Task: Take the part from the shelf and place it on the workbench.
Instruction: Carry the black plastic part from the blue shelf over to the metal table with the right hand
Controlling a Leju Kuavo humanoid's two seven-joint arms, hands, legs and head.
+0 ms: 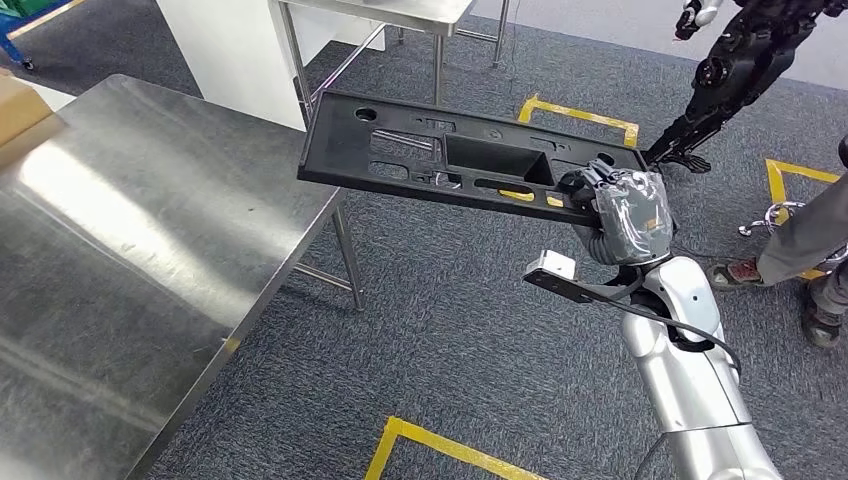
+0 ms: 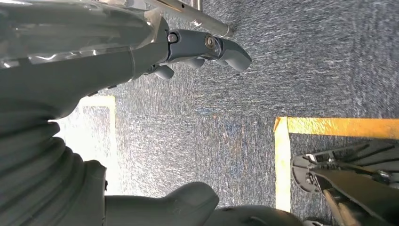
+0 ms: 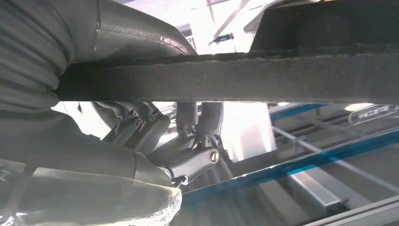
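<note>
A long flat black plastic part (image 1: 440,150) with cut-outs hangs in the air beside the steel workbench (image 1: 130,240), its far end just over the bench's right corner. My right hand (image 1: 625,215), wrapped in clear film, grips the part's near right end. From the right wrist camera the part's edge (image 3: 244,77) crosses the picture, with the thumb above it and fingers (image 3: 197,141) curled underneath. My left hand (image 2: 141,52) hangs over the carpet with its fingers (image 2: 226,49) loosely extended and nothing in them.
A second steel table (image 1: 400,15) and a white cabinet (image 1: 235,55) stand behind the bench. Yellow tape (image 1: 580,115) marks the grey carpet. A black robot leg stands at the top right, and a person's legs (image 1: 800,260) stand at the right edge.
</note>
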